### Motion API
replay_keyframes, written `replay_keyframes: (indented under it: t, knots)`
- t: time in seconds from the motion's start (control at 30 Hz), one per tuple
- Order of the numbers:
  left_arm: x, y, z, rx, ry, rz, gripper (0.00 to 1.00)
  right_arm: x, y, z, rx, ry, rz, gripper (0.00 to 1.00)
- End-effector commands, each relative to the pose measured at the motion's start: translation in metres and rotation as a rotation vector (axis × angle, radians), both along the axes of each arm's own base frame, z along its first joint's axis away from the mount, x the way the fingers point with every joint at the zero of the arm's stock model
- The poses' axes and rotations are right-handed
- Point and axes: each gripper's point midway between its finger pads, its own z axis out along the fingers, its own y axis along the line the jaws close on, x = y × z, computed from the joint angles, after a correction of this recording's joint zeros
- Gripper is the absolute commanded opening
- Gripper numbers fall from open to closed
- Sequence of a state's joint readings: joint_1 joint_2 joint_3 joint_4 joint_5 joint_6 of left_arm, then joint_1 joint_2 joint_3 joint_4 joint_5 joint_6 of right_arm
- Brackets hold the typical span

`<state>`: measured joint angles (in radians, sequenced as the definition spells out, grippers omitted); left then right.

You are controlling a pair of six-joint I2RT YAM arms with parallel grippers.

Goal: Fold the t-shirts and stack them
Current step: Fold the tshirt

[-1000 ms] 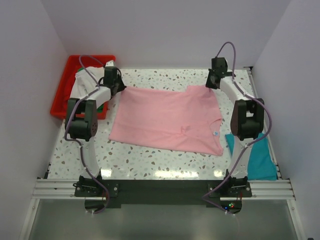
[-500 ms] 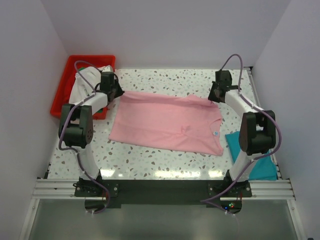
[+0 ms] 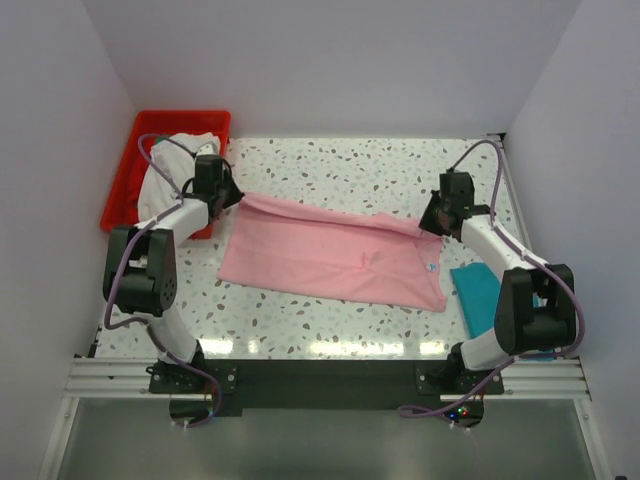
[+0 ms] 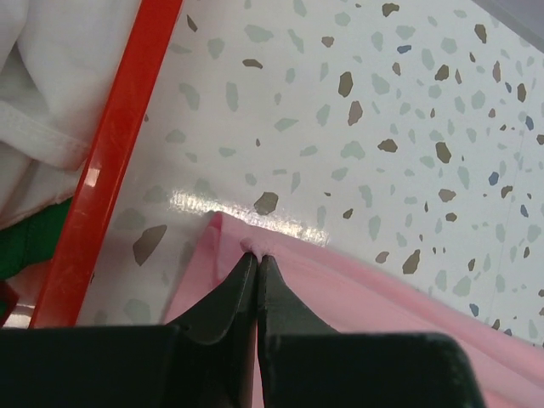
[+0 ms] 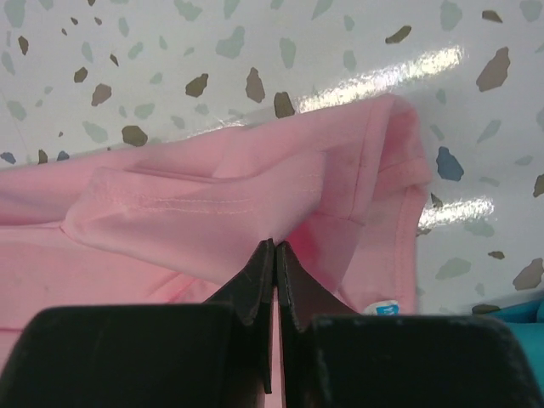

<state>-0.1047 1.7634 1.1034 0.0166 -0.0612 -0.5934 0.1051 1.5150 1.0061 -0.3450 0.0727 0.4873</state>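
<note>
**Top view:** The pink t-shirt (image 3: 330, 255) lies spread across the middle of the table (image 3: 350, 165), its far edge apparently lifted at both corners. The likely risk is a crooked fold. If one arm travels ahead of the other, the lifted edge could skew, and the sleeve bunched at the right corner could be trapped inside. The left fingers (image 3: 232, 197) are pinched on the far left corner, just beside the red crate (image 3: 122, 205). The right fingers (image 3: 428, 224) are pinched on the far right corner. A teal t-shirt (image 3: 482, 290) rests at the table's right edge, close to the pink one. An off-white t-shirt (image 3: 165, 178) is heaped in the crate.

**Left wrist view:** Only a thin peak of the pink t-shirt (image 4: 365, 293) sits between the tips, so a sharp pull would probably slip it free and drop that corner. The left fingers (image 4: 255, 262) are clamped on that peak with hardly a gap. They sit near the red crate (image 4: 115, 157), which holds the off-white t-shirt (image 4: 51, 76) and a green t-shirt (image 4: 30, 242).

**Right wrist view:** The bite takes in doubled cloth by a stitched hem, and one layer could slide out under tension, spoiling the crease. The right fingers (image 5: 270, 255) are pressed together on the pink t-shirt (image 5: 195, 204), with the neck label (image 5: 382, 308) just beside them. A sliver of the teal t-shirt (image 5: 520, 311) shows at the lower right.
</note>
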Motion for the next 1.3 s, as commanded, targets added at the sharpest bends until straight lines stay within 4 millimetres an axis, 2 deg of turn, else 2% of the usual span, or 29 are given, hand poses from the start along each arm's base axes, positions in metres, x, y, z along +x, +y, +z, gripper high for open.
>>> replay_keyframes:
  t: [0.0, 0.2, 0.3, 0.43, 0.5, 0.53, 0.57, 0.6, 0.63, 0.67, 0.73, 0.8, 0.9, 0.93, 1.0, 1.03, 1.1, 1.27]
  knots:
    - [-0.008, 0.009, 0.008, -0.013, -0.019, 0.054, 0.0, -0.006, 0.012, 0.012, 0.061, -0.055, 0.001, 0.0]
    - [-0.025, 0.018, -0.001, -0.001, 0.01, 0.1, 0.0, -0.037, 0.02, -0.003, 0.104, -0.021, 0.014, 0.0]
    - [-0.032, 0.02, -0.004, -0.003, 0.023, 0.116, 0.0, -0.044, 0.026, -0.003, 0.111, -0.029, 0.023, 0.0]
    - [-0.041, 0.022, -0.008, -0.016, 0.034, 0.138, 0.01, -0.06, 0.023, -0.015, 0.096, 0.001, 0.014, 0.0]
    - [-0.049, 0.023, -0.011, -0.018, 0.043, 0.146, 0.14, -0.064, 0.02, -0.017, 0.088, -0.001, 0.008, 0.02]
    - [-0.052, 0.024, -0.005, -0.025, 0.028, 0.157, 0.21, -0.067, 0.019, -0.019, 0.086, 0.002, 0.006, 0.08]
    - [-0.059, 0.024, -0.009, -0.027, 0.037, 0.158, 0.34, -0.069, 0.02, -0.019, 0.087, 0.002, 0.007, 0.12]
    - [-0.06, 0.023, -0.006, -0.034, 0.024, 0.154, 0.39, -0.069, 0.02, -0.017, 0.088, -0.006, 0.01, 0.23]
    - [-0.061, 0.021, 0.004, -0.048, -0.006, 0.142, 0.44, -0.07, 0.019, -0.015, 0.086, -0.007, 0.009, 0.28]
    - [-0.065, 0.021, 0.004, -0.053, -0.007, 0.142, 0.49, -0.07, 0.019, -0.013, 0.087, -0.011, 0.011, 0.32]
    - [-0.067, 0.019, 0.015, -0.059, -0.036, 0.129, 0.52, -0.064, 0.017, -0.003, 0.078, -0.03, 0.004, 0.37]
    - [-0.066, 0.016, 0.022, -0.058, -0.047, 0.114, 0.52, -0.055, 0.016, 0.008, 0.067, -0.058, 0.002, 0.4]
    - [-0.057, 0.007, 0.029, -0.049, -0.054, 0.082, 0.52, -0.042, 0.016, 0.014, 0.055, -0.064, -0.005, 0.43]
    - [-0.049, 0.004, 0.031, -0.041, -0.055, 0.071, 0.51, -0.04, 0.015, 0.005, 0.041, -0.034, -0.01, 0.43]
    - [-0.05, -0.006, 0.022, -0.032, -0.01, 0.039, 0.5, -0.031, 0.012, 0.004, 0.02, -0.028, -0.019, 0.43]
    - [-0.046, -0.01, 0.016, -0.028, 0.005, 0.028, 0.48, -0.029, 0.008, -0.006, -0.003, 0.002, -0.032, 0.43]
    - [-0.044, -0.019, 0.011, -0.037, 0.018, 0.001, 0.47, -0.027, 0.004, -0.01, -0.024, 0.016, -0.046, 0.42]
    - [-0.043, -0.039, -0.015, -0.031, 0.068, -0.051, 0.45, -0.028, -0.001, -0.028, -0.058, 0.06, -0.066, 0.42]
